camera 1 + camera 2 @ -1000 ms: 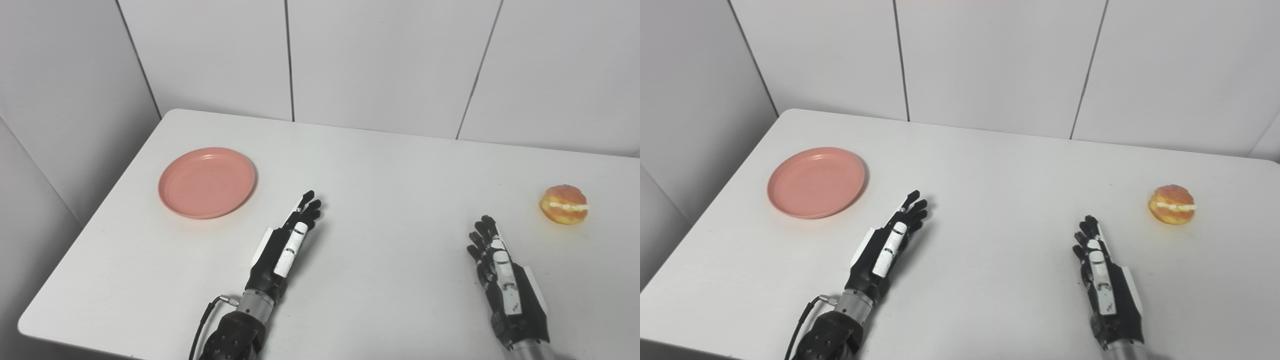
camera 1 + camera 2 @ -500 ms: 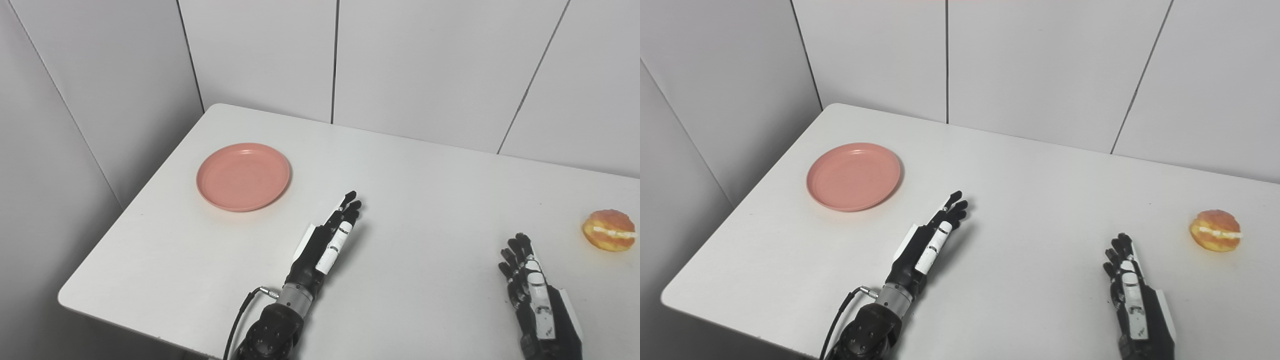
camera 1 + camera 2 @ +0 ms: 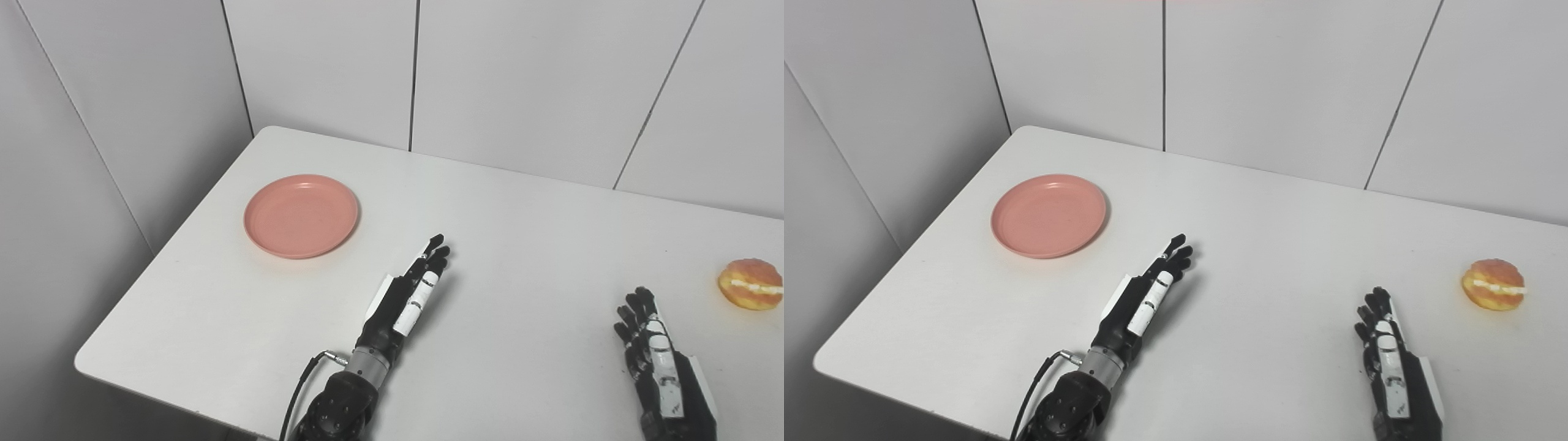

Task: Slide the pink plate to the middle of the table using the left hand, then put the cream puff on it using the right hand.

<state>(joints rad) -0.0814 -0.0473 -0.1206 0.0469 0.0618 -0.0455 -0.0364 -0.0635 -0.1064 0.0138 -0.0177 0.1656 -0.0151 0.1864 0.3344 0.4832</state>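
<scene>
Pink plate (image 3: 301, 215) sits at the tabletop's (image 3: 527, 245) far-left, untouched | cream puff (image 3: 750, 284) waits far right | left hand (image 3: 407, 298) lies flat, fingers released, near the plate for the slide | right hand (image 3: 658, 361) rests empty, fingers extended.

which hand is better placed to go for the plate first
The left hand. It lies open on the table just right of the pink plate, with nothing between them. The right hand lies far across the table, nearer the cream puff.
</scene>
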